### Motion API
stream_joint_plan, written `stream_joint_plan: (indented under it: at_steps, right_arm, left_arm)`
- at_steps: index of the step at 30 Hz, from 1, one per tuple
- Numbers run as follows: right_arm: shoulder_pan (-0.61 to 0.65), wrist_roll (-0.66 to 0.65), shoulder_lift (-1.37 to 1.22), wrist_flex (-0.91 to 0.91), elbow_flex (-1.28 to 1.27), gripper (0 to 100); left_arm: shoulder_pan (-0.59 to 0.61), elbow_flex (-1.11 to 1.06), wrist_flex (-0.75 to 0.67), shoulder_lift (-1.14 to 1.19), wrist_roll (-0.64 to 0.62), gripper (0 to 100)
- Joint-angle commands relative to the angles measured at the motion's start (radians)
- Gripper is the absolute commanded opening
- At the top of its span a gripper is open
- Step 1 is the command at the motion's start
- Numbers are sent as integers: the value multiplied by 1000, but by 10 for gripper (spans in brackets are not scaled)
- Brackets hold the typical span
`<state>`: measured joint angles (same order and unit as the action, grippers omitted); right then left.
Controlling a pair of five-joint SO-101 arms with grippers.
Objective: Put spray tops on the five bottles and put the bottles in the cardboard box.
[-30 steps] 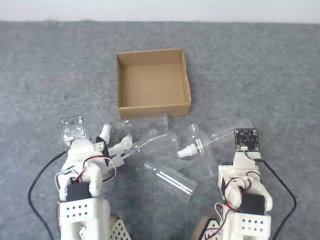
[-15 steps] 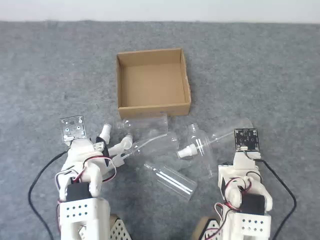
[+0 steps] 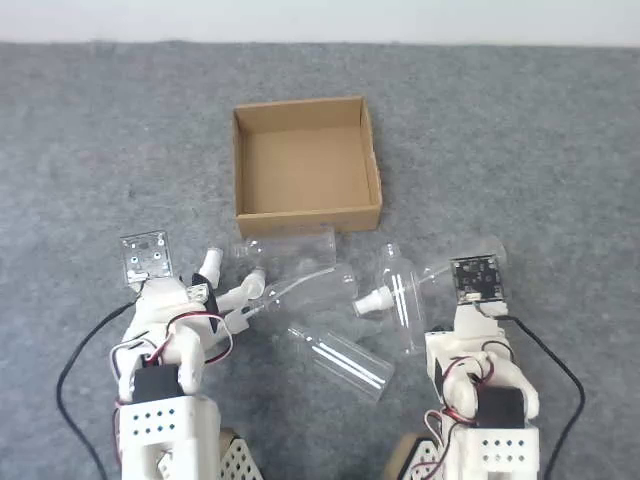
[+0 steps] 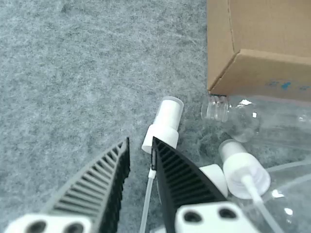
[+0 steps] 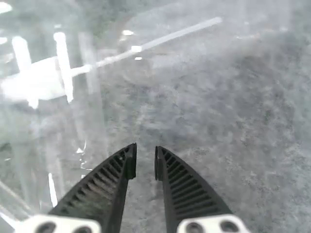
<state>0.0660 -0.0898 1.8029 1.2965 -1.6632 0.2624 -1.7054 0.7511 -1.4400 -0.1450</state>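
Observation:
The cardboard box [image 3: 305,160] stands open at the back centre. Several clear bottles lie on the grey carpet in front of it, among them one by the box wall [image 3: 290,247] and one nearer [image 3: 342,361]. Loose white spray tops [image 3: 210,265] lie beside the left arm [image 3: 160,330]. My left gripper [image 4: 141,144] is part open and empty, its tips just short of a spray top [image 4: 164,124]; a bottle neck [image 4: 215,107] lies by the box corner [image 4: 252,58]. My right gripper [image 5: 145,153] is shut over bare carpet beside a bottle holding a spray top [image 5: 43,80].
Grey carpet [image 3: 520,130] stretches around the box on both sides and behind it. The right arm [image 3: 478,370] sits at the front right with cables trailing off both arm bases. A second spray top [image 4: 243,167] lies close to the left gripper's finger.
The right arm has shifted a little to the left, toward the bottles. The bottle beside the right gripper has turned a little. The left arm, the other bottles and the box have not moved.

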Motion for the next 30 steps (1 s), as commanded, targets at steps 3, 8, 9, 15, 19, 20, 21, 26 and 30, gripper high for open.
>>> stream_joint_plan:
  at_steps: [3, 8, 9, 15, 19, 20, 21, 26, 30]
  right_arm:
    - [90, 5, 12, 15, -20, 29]
    - [35, 3, 13, 16, -6, 29]
    - [21, 3, 13, 22, 11, 29]
    - [-174, 3, 12, 22, 199, 28]
    - [-246, -2, 12, 22, 351, 30]
    - [-249, -23, 12, 16, 377, 30]
    - [-249, -58, 13, 21, 408, 31]
    - [-251, -272, 12, 22, 572, 31]
    - [-242, -313, 10, 21, 684, 32]
  left_arm:
    - [0, 15, -5, -21, 2, 73]
    - [0, 15, -5, -21, 2, 73]
    - [0, 15, -5, -21, 2, 73]
    - [0, 15, -5, -21, 2, 73]
    - [0, 15, -5, -21, 2, 73]
    - [0, 15, -5, -21, 2, 73]
    - [0, 15, -5, -21, 2, 73]
    - [0, 15, -5, -21, 2, 73]
    - [0, 15, -5, -21, 2, 73]
